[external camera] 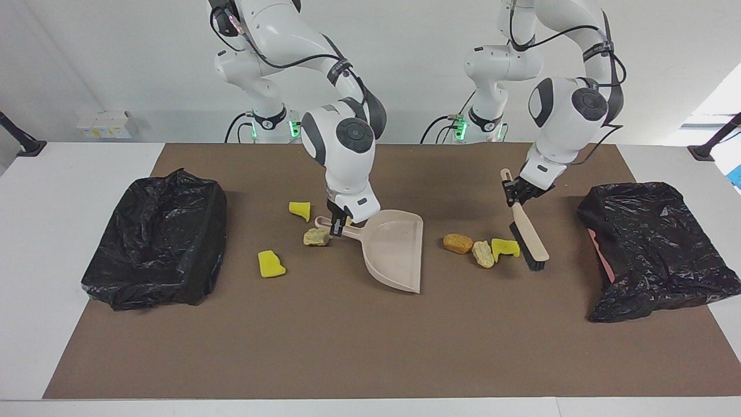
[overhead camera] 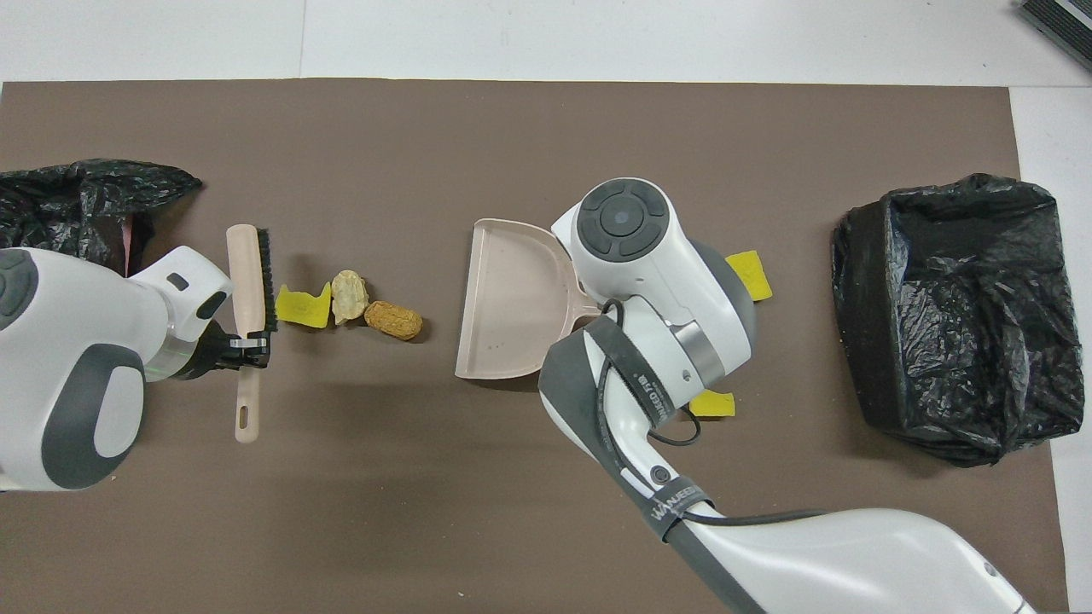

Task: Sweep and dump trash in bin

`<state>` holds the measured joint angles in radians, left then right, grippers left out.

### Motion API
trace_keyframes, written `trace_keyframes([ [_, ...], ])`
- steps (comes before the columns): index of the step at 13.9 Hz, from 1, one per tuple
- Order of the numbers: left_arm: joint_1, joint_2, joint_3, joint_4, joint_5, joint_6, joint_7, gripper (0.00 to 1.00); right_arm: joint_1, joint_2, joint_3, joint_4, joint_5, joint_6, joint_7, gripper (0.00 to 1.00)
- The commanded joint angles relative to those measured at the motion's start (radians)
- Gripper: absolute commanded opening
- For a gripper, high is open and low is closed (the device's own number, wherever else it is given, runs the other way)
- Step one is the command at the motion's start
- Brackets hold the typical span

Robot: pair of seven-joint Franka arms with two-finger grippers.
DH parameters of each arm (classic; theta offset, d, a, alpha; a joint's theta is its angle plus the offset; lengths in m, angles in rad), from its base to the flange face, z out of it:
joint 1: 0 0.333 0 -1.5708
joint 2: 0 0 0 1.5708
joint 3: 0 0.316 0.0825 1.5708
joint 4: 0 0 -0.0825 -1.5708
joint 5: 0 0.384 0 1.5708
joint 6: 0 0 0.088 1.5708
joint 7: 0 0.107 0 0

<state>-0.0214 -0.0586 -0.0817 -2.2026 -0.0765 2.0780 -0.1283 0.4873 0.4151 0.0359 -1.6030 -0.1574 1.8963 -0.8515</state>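
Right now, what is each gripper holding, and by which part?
The left gripper holds the brush by its beige handle, above the bristles. The right gripper holds the dustpan by its handle.

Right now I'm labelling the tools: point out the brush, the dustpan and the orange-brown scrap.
brush [external camera: 530,233], facing view, handle.
dustpan [overhead camera: 503,298], overhead view, pan floor.
orange-brown scrap [external camera: 458,243], facing view, top.

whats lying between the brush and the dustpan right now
Three scraps in a row on the mat: a yellow sponge chunk beside the brush, a beige lump, then a brown piece nearest the dustpan. Both views show it.
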Motion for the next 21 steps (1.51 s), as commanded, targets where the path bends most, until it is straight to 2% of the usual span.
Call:
trace_keyframes([
  [1,0.041,0.035,-0.016,0.009,0.011,-0.001,0.039,0.0,0.005,0.013,0.006,-0.009,-0.034,0.027,-0.027,0.0],
  [6,-0.029,0.049,-0.024,-0.042,-0.029,0.024,-0.005,0.0,0.016,0.011,0.006,-0.038,-0.057,0.038,-0.054,0.0],
  [8,-0.13,0.052,-0.023,-0.043,-0.094,0.034,-0.106,0.0,0.017,0.013,0.006,-0.04,-0.059,0.04,-0.054,0.0],
  [10,-0.222,0.097,-0.024,-0.045,-0.109,0.114,-0.219,0.0,0.017,0.013,0.006,-0.04,-0.059,0.056,-0.054,0.0],
  [12,-0.308,0.111,-0.024,-0.043,-0.199,0.172,-0.238,0.0,0.017,0.013,0.006,-0.041,-0.059,0.053,-0.054,0.0],
  [16,-0.442,0.115,-0.026,-0.017,-0.258,0.179,-0.225,0.0,0.019,0.002,0.004,-0.054,-0.073,0.017,-0.052,0.0],
  [19,-0.474,0.115,-0.024,0.024,-0.258,0.139,-0.241,0.0,0.017,0.004,0.004,-0.052,-0.074,0.02,-0.052,0.0],
  [21,-0.457,0.103,-0.015,0.047,-0.247,0.105,-0.243,0.0,0.017,0.005,0.004,-0.051,-0.076,0.023,-0.052,0.0],
])
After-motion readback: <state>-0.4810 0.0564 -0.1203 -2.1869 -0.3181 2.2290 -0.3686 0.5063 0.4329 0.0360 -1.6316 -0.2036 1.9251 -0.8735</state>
